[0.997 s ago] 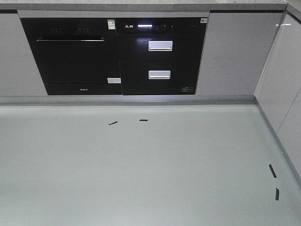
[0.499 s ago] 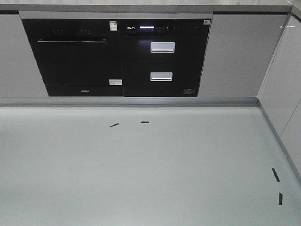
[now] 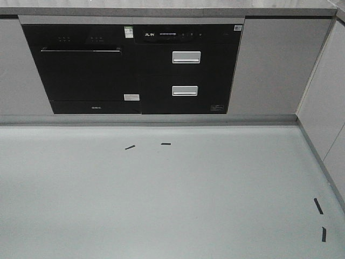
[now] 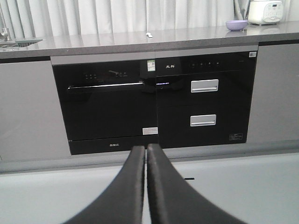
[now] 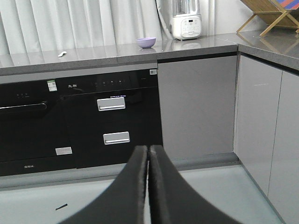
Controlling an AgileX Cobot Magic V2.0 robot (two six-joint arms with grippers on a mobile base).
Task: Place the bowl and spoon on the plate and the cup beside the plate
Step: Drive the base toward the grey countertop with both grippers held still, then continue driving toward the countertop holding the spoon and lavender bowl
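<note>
The lavender bowl [image 4: 236,24] sits far off on the grey countertop, and in the right wrist view the bowl [image 5: 146,42] stands left of a white appliance. The small pale spoon [image 4: 149,34] lies on the same counter to the bowl's left, the spoon [image 5: 61,54] showing tiny at that distance. The plate and the cup are out of view. My left gripper [image 4: 145,148] is shut with nothing in it, high above the floor and well short of the counter. My right gripper [image 5: 148,148] is likewise shut and empty.
Black built-in appliances [image 3: 129,67] with two drawer handles fill the cabinet front below the counter. A white blender-like appliance [image 5: 186,21] and a wooden rack [image 5: 273,16] stand on the counter. A cabinet run [image 3: 329,108] lines the right side. Tape marks [image 3: 130,147] dot the floor.
In the front view the cabinets and floor marks have slid slightly down and grown a little, as if the base has come nearer to the counter.
</note>
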